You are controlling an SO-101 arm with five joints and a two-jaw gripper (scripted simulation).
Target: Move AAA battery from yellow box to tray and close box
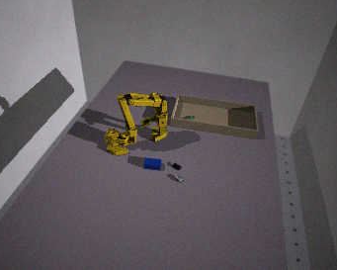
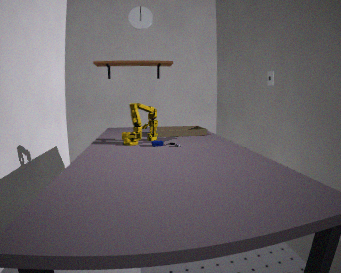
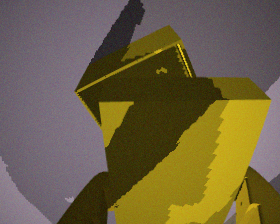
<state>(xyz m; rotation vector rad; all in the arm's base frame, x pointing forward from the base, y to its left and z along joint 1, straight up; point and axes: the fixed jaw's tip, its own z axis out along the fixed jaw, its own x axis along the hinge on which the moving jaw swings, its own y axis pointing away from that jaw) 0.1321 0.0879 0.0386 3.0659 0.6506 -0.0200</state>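
My gripper (image 1: 157, 133) (image 3: 172, 185) is low over the table, left of the tray. In the wrist view it is shut on a large yellow box part (image 3: 165, 150); I cannot tell whether this is base or lid. Beyond it a second, hollow yellow part (image 3: 150, 39) shows its open side, turned at an angle and partly hidden by the held part. Whether the two parts touch is unclear. A small slim green thing (image 1: 191, 118), seemingly the AAA battery, lies in the left part of the wooden tray (image 1: 210, 129) (image 2: 180, 132).
A blue box (image 1: 152, 164) (image 2: 158, 143) stands in front of the arm. A small black thing (image 1: 176, 166) and a small silver-grey thing (image 1: 179, 179) lie to its right. The tray's near wall lies to the right of the gripper.
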